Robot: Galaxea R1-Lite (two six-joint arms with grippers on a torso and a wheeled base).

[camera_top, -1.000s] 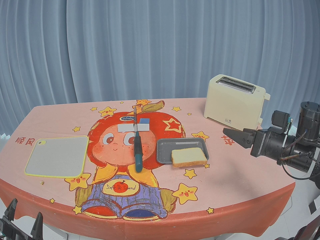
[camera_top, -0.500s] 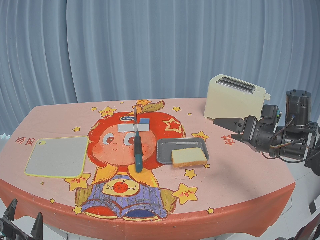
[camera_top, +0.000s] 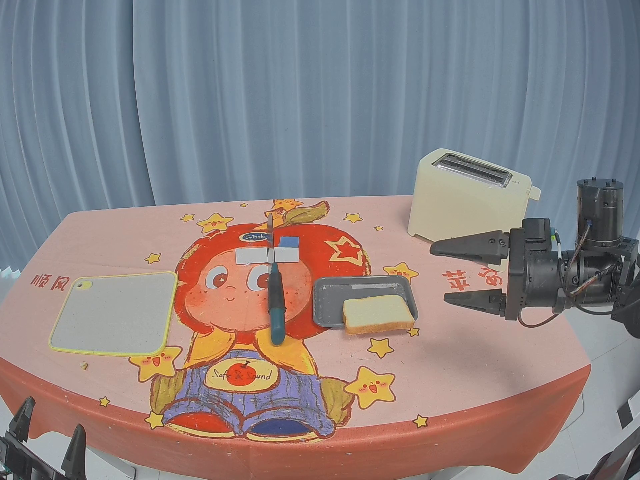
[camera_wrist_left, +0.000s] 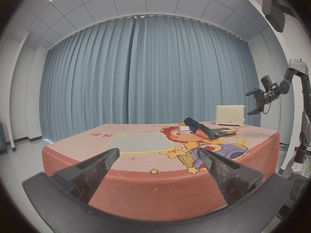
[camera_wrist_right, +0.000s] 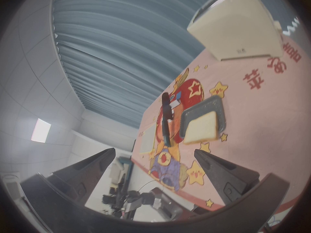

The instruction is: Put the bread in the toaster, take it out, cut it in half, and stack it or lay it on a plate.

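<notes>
A slice of bread [camera_top: 377, 313] lies on the front edge of a grey tray [camera_top: 329, 296] near the table's middle; it also shows as bread [camera_wrist_right: 201, 127] on the tray [camera_wrist_right: 211, 106]. A cream toaster [camera_top: 469, 203] stands at the back right, slot up. A teal-handled knife [camera_top: 275, 299] rests on a small stand left of the tray. A grey cutting board [camera_top: 115, 313] with a yellow rim lies at the left. My right gripper [camera_top: 455, 272] hovers open above the table's right side, right of the tray and in front of the toaster. My left gripper [camera_wrist_left: 158, 159] is open, low before the table's front edge.
The table wears a pink cloth [camera_top: 467, 361] with a cartoon print. Blue curtains hang behind. Bare cloth lies between the tray and the right edge.
My right gripper has swung up and turned, so its fingers now stand one above the other and are spread wider. Bread, tray and knife have not moved.
</notes>
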